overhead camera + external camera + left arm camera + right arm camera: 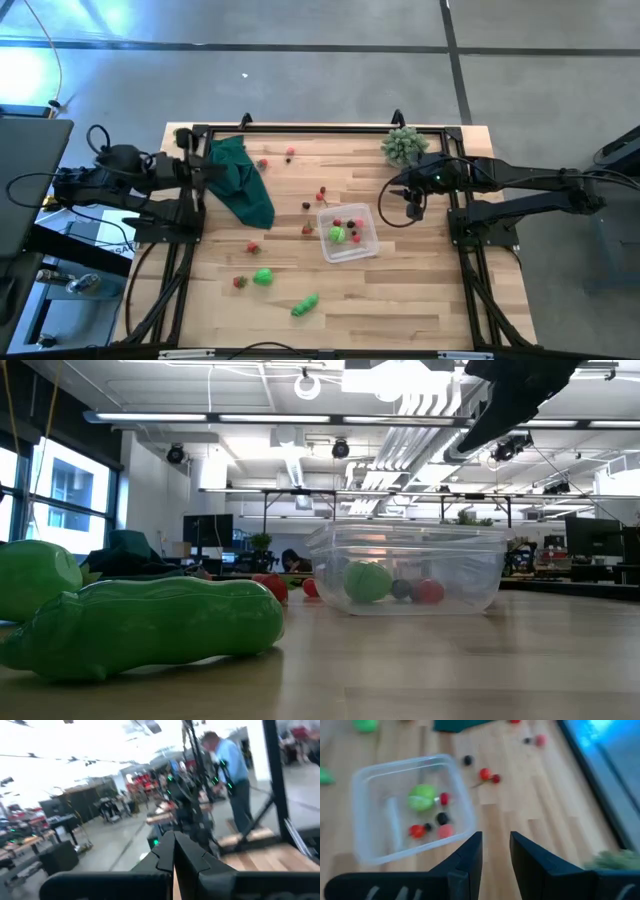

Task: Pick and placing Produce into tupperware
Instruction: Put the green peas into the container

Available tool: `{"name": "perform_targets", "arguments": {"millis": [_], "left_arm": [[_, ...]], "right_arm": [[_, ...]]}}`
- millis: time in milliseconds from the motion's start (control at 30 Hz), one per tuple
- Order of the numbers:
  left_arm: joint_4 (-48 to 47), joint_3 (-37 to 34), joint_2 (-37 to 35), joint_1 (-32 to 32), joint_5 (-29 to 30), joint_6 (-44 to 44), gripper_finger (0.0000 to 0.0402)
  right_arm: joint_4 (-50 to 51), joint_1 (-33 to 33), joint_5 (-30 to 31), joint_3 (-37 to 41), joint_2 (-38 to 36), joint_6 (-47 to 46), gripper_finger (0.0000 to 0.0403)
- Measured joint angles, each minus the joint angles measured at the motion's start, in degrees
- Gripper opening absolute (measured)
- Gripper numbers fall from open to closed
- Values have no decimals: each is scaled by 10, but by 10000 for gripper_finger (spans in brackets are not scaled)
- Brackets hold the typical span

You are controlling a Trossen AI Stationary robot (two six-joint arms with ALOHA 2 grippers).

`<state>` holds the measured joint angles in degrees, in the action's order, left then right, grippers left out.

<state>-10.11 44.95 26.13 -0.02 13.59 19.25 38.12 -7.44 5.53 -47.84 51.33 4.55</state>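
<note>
At the table's near edge, closest to the low camera, a long green pea-pod piece (150, 625) lies on its side with a rounder green piece (35, 575) just behind it; from above these are the pod (305, 304) and the round green piece (262, 276), with a small red berry (240, 282) beside the latter. Farther in, the clear tupperware (368, 245) sits upright on the wood, right of centre, holding a green ball (337, 234) and several small red and dark pieces (427, 828). The right gripper (496, 851) hangs above the table just beyond the tupperware's right side, its fingers parted by a narrow gap with nothing between them. More red berries (322, 196) lie scattered on the boards between the tupperware and the dark green cloth (240, 180), and two more (290, 154) rest near the far edge. A pale green spiky plant (404, 146) stands at the far right corner. The left gripper (173, 851) is pulled back at the left edge of the table by the cloth, its fingers pressed together and empty. Beyond the table, a person in a light blue shirt (231, 762) stands in the room.
</note>
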Motion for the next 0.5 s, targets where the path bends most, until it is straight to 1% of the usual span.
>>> {"name": "perform_targets", "arguments": {"millis": [67,133,300,433,500], "left_arm": [[34,0,0,0,11,0,1],[64,0,0,0,11,-5,1],[104,0,16,0,-63,0,1],[136,0,60,0,-107,-2,1],[131,5,92,0,-123,-2,4]], "right_arm": [[1,0,16,0,0,0,89],[1,0,20,0,0,0,89],[1,0,19,0,0,0,89],[1,0,19,0,0,0,89],[2,0,18,0,0,0,89]]}}
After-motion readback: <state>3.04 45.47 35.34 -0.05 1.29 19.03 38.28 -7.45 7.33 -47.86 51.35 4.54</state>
